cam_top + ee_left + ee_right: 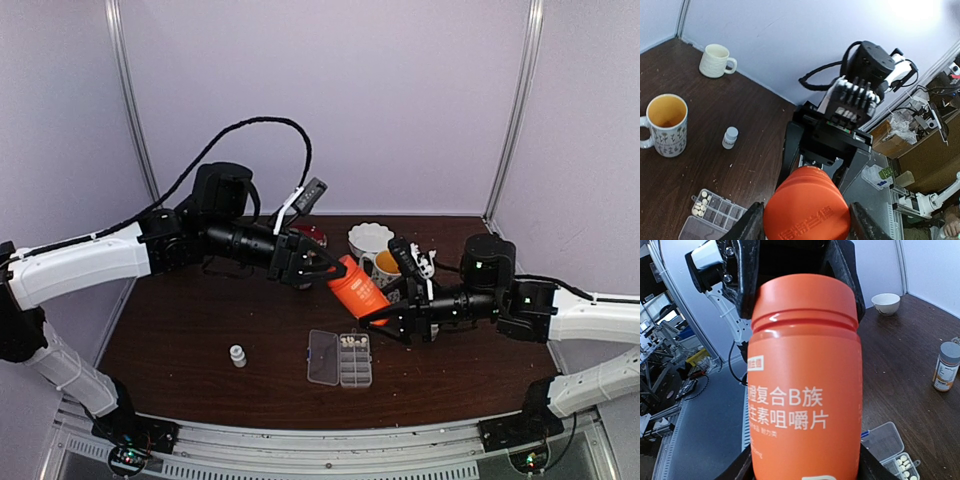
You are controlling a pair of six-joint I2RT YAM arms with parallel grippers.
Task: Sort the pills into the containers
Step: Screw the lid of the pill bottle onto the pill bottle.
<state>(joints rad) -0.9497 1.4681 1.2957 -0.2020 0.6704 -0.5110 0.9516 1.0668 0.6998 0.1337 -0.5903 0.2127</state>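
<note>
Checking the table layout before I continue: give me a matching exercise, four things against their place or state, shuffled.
1 orange bottle
2 pill box
3 small grey-capped bottle
4 mug

A lid open, pills at one end
B held between left gripper and right gripper
C standing alone, left of the box
D yellow inside, near white bowl

Pairs: 1-B, 2-A, 3-C, 4-D

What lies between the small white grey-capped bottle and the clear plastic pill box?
Nothing: the top view shows only bare dark wooden table between the small white grey-capped bottle and the clear plastic pill box.
</note>
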